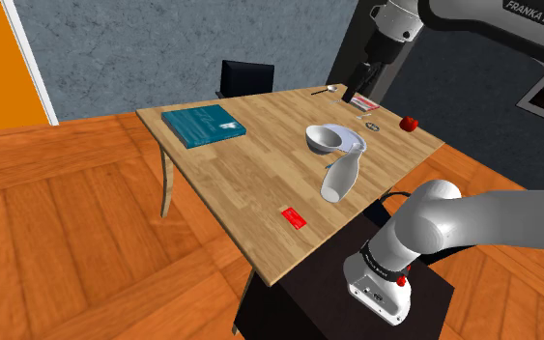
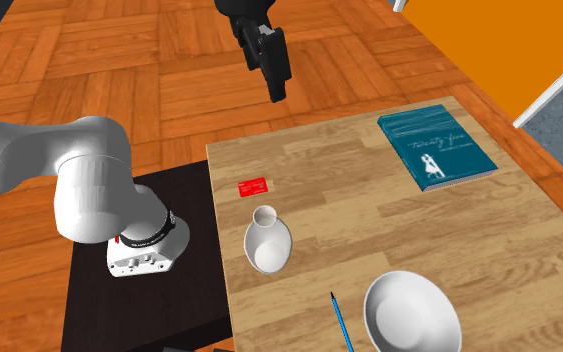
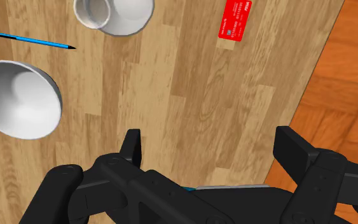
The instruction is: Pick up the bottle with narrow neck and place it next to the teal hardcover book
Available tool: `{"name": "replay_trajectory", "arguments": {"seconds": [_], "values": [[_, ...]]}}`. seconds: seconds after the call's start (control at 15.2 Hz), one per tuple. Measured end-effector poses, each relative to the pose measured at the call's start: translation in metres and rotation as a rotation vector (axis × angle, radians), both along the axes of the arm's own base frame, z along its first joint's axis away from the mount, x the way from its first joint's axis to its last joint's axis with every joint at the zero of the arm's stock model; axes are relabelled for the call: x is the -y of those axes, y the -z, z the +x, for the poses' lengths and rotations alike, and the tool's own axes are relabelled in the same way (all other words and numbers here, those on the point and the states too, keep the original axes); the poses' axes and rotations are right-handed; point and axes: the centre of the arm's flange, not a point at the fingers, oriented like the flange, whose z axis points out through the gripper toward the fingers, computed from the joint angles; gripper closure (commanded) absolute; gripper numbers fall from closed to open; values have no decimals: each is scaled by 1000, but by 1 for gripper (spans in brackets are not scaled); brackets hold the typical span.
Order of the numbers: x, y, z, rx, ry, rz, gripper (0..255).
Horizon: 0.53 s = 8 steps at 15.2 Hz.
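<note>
White bottle point(image 2: 268, 240) stood near the table's point(image 2: 369, 215) edge beside the stand point(image 2: 89, 312). You had the gripper point(image 3: 212, 145) spread wide, gripping nothing.

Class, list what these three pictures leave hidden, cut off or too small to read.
White narrow-necked bottle: wrist view, cut off by the frame edge.
Round white bowl: second exterior view, bottom edge cuts it.
Teal hardcover book: second exterior view, lettering too small.

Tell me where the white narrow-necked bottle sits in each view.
Shoulder view: bottle right of centre, near the table edge by the stand.
Second exterior view: bottle lower centre, seen from above.
Wrist view: bottle between blue pen and red card.
Shared landmark: the red card beside it.
</note>
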Motion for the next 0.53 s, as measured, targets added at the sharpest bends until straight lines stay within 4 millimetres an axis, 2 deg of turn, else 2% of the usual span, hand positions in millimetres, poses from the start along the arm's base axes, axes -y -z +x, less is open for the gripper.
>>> {"name": "replay_trajectory", "arguments": {"seconds": [0.13, 0.53], "values": [[4, 5, 0, -2, 1, 2, 0], [54, 59, -8, -32, 8, 23, 0]]}}
